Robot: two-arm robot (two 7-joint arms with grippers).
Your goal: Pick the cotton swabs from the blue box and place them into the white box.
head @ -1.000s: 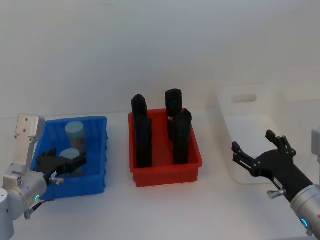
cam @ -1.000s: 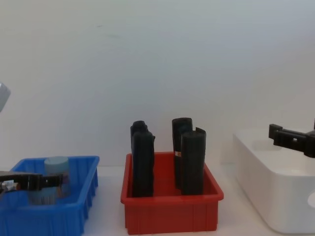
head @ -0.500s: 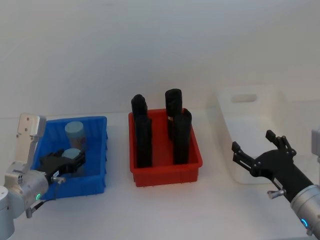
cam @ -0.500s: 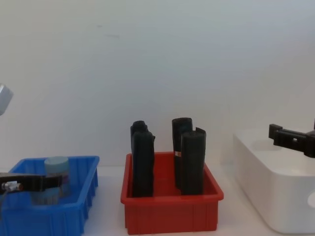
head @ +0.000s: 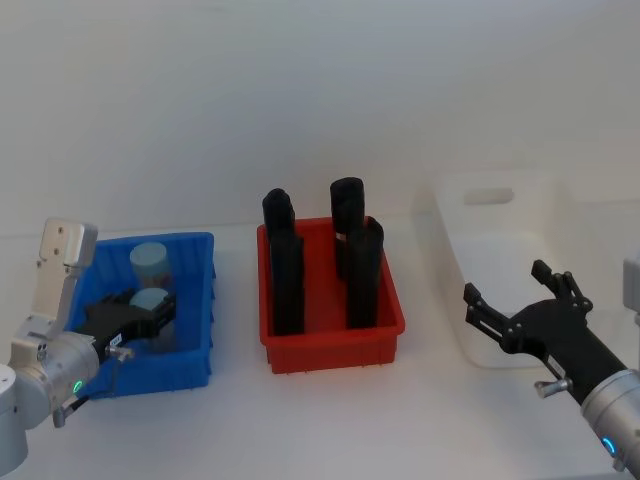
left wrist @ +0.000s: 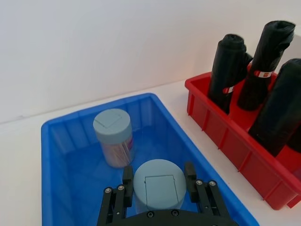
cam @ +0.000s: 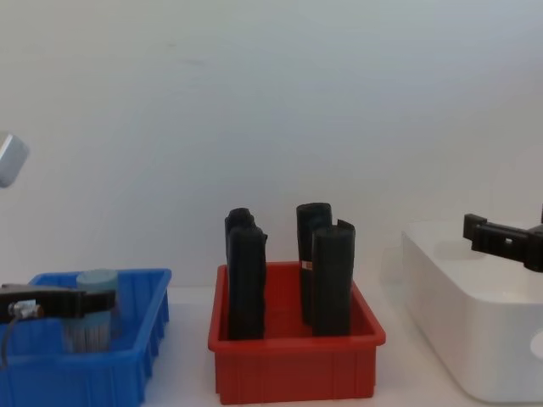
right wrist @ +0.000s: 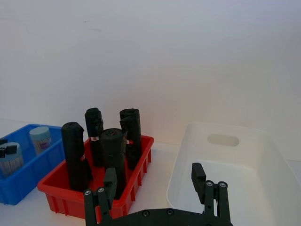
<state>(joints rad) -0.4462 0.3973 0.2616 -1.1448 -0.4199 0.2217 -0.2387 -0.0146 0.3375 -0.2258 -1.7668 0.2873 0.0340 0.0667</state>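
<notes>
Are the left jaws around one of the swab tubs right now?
Yes, the left gripper has its jaws closed on either side of one cotton swab tub inside the blue box.

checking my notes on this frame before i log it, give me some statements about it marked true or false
1. The left gripper is closed around a cotton swab tub inside the blue box. True.
2. The white box already holds a tub. False: the second tub also stands in the blue box.
3. The red bin holds four upright black rolls. True.
4. The right gripper is shut on a roll. False: it is open, holding nothing, beside the white box.
5. The blue box sits between the other two containers. False: the red bin is in the middle.
</notes>
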